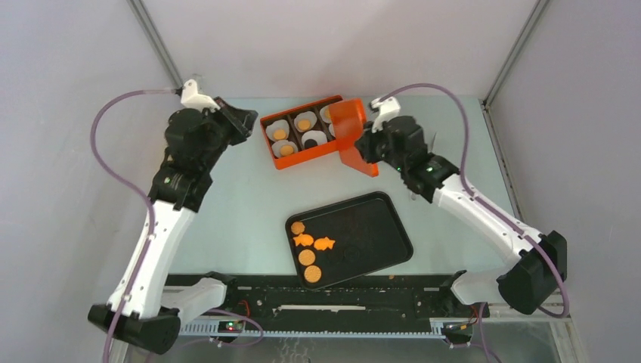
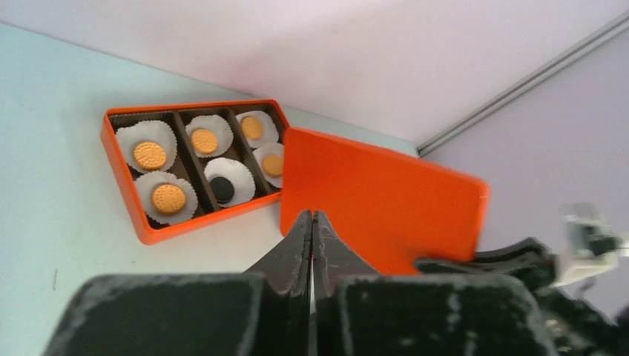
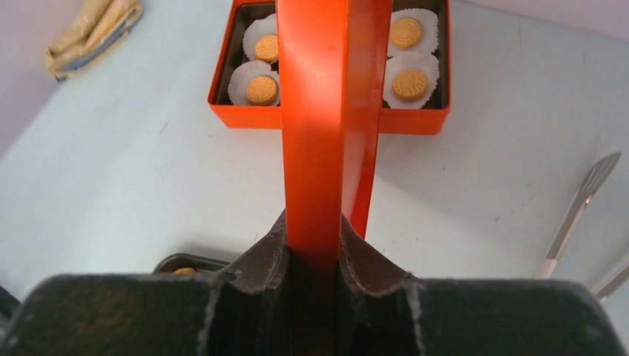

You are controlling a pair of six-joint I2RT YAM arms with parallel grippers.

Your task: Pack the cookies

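Orange lid (image 3: 326, 111) pinched tight on its edge by right gripper (image 3: 313, 237), left gripper (image 2: 311, 222) squeezed together with nothing inside, cookies (image 2: 150, 155) sat in paper cups (image 2: 241, 174) in orange box (image 1: 302, 157), five left on black tray (image 1: 370, 234)

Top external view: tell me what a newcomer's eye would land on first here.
The bright orange lid stands out first, clamped on edge in the right gripper at the right end of the open orange box on the far side of the table. That box holds cookies in white paper liners. Nearer the arms, a black tray carries five loose cookies along its left side.
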